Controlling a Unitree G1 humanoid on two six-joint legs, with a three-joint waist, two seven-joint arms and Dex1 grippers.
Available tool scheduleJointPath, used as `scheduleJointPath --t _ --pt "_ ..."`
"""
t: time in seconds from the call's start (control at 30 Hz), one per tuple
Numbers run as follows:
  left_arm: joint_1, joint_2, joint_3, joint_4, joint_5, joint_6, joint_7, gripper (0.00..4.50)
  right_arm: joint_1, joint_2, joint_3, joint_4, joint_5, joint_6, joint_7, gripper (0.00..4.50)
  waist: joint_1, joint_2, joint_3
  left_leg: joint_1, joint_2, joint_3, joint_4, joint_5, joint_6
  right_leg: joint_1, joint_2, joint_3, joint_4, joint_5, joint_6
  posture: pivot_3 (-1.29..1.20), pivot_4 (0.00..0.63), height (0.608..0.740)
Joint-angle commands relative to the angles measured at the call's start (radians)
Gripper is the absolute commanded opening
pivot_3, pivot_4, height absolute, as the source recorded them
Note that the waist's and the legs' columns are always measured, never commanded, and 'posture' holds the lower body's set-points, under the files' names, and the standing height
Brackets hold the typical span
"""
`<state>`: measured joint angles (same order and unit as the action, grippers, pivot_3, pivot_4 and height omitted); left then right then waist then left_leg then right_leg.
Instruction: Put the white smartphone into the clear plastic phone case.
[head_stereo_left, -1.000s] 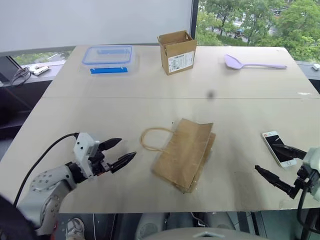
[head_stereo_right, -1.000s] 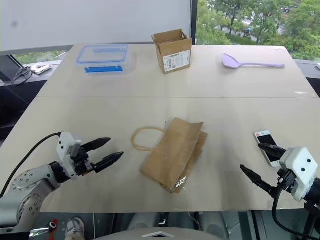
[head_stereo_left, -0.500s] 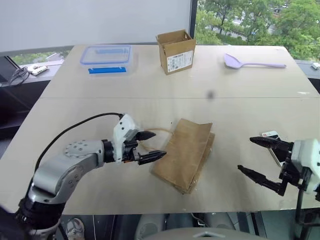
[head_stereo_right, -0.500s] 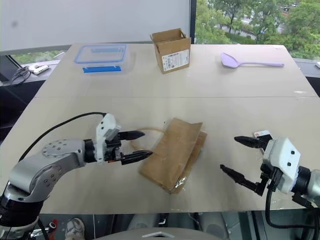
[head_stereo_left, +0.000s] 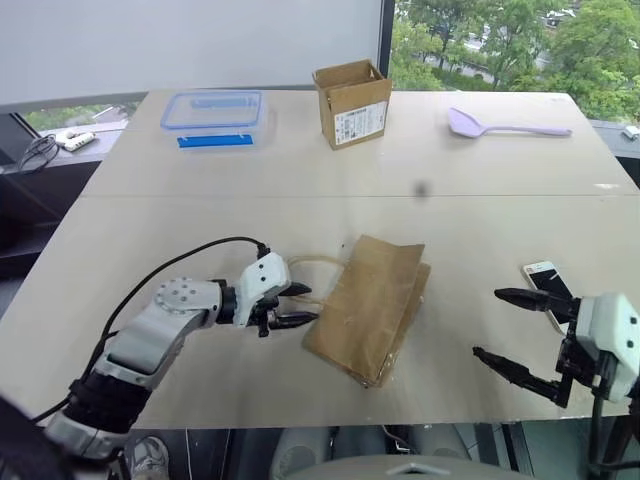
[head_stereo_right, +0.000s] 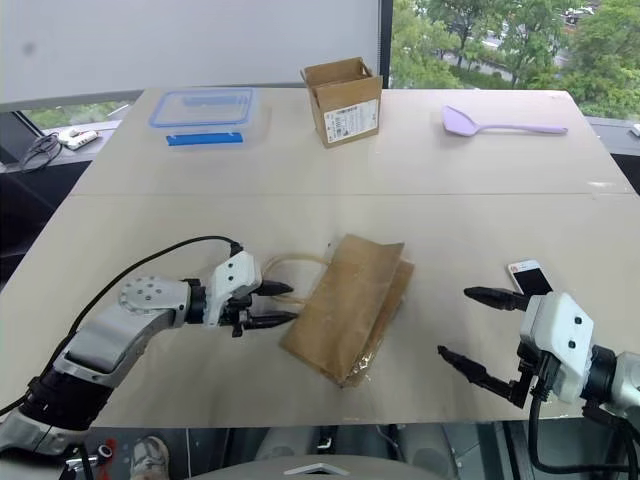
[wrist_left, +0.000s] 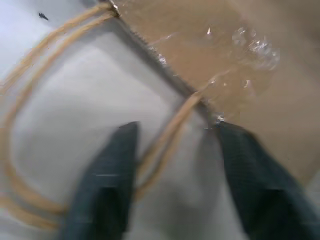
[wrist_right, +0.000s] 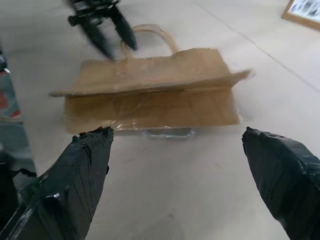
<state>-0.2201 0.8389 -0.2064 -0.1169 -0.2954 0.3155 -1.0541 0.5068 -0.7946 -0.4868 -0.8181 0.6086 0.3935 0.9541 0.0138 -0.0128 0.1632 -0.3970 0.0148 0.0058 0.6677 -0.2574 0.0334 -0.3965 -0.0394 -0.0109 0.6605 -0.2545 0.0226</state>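
- My left jaws (head_stereo_left: 296, 305) sit at the looped cord handles (head_stereo_right: 282, 265) of the brown paper bag (head_stereo_left: 372, 305), which lies flat in the middle of the bench (head_stereo_left: 300, 215). The two fingers are partly apart, one handle strand running between them; I cannot tell whether they pinch it.
- My right jaws (head_stereo_right: 478, 330) hang spread wide and empty over the near right edge of the bench.
- The white smartphone (head_stereo_left: 546, 281) lies face up on the bench just beyond my right jaws, apart from them.
- The clear plastic phone case (wrist_right: 167, 132) shows as a see-through rim poking out from under the bag's near edge.
- Along the far side stand a blue-lidded clear box (head_stereo_left: 214, 112), a small cardboard box (head_stereo_left: 353, 102) and a lilac spoon (head_stereo_left: 505, 125).
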Motion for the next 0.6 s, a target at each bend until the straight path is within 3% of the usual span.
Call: scheduleJointPath --t 0.03,0.1,0.3,0.43,0.6 --pt "0.005 -0.015 -0.061 0.062 0.083 -0.081 -0.043 0.41 0.005 0.008 -0.005 -0.012 -0.012 -0.033 0.004 4.5 0.001 0.0 0.0 0.0 0.0 0.0 0.0 0.0 0.0 0.0 0.0 0.0 0.0 0.0 0.0 0.0 0.15 0.74" --pt "0.008 -0.023 -0.062 0.08 0.104 -0.115 -0.046 0.04 0.008 0.013 -0.003 -0.014 -0.016 -0.036 0.0 4.5 0.001 0.0 0.0 0.0 0.0 0.0 0.0 0.0 0.0 0.0 0.0 0.0 0.0 0.0 0.0 0.0 0.15 0.74" --pt "0.029 -0.082 0.103 0.12 0.008 -0.062 0.039 0.04 -0.001 0.025 0.017 -0.024 -0.034 -0.038 -0.024 4.5 0.001 0.001 -0.001 0.0 0.0 0.001 0.0 0.0 0.001 0.0 -0.001 0.0 0.0 0.002 0.003 0.0 0.15 0.74" --pt "-0.018 -0.093 0.268 0.267 -0.03 -0.014 0.156 0.04 -0.047 0.028 0.061 -0.013 -0.05 -0.027 -0.063 4.5 0.0 -0.001 0.0 0.0 0.001 0.0 0.001 0.0 0.001 0.0 -0.001 -0.001 0.001 0.0 0.007 0.0 0.15 0.74" --pt "-0.093 -0.059 0.347 0.478 0.008 -0.027 0.244 0.04 -0.151 0.014 0.14 0.034 -0.055 0.041 -0.12 4.5 -0.007 -0.001 0.0 0.003 0.005 0.0 0.001 0.0 0.0 0.0 0.004 -0.001 0.002 0.001 0.006 0.0 0.15 0.74"
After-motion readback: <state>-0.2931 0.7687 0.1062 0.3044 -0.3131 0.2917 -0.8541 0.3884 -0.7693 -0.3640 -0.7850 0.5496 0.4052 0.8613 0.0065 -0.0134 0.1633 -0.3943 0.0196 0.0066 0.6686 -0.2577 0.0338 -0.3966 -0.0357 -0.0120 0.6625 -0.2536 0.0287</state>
